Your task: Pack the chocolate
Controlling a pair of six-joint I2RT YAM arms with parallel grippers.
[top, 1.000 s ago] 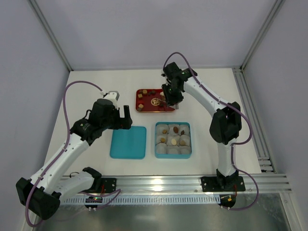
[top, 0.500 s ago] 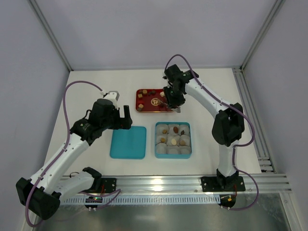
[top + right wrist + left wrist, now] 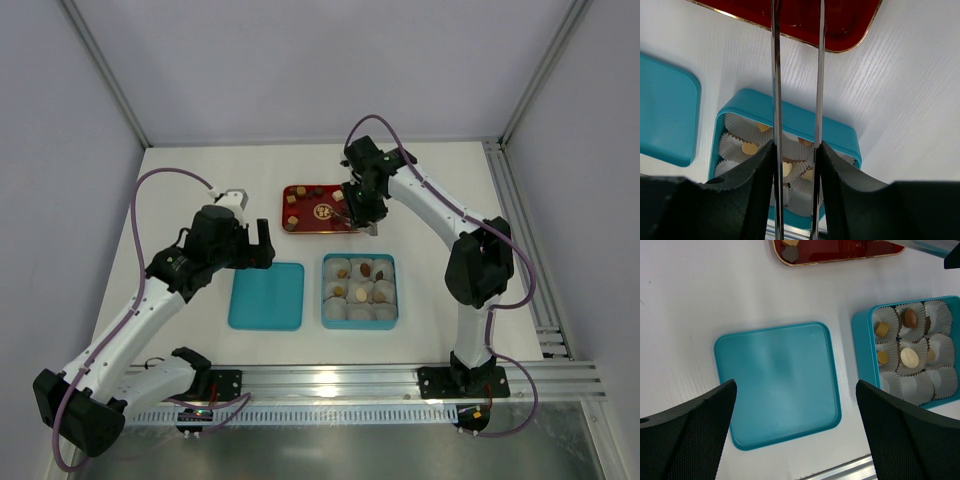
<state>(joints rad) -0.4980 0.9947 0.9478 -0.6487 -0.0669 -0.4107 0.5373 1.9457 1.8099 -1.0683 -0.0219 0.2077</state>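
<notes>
tan, mid-brown and dark bite-sized chocolate (image 3: 910, 318) in white paper cups (image 3: 939, 316); left fingers (image 3: 690, 440) apart, right fingers (image 3: 747, 190) unclear

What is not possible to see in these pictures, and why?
Right wrist view: the right gripper has thin metal tongs whose tips pass the top edge, so any held piece is unseen.
Top view: those tips are too small to judge.
Left wrist view: the top edge cuts the glossy red tray.
</notes>
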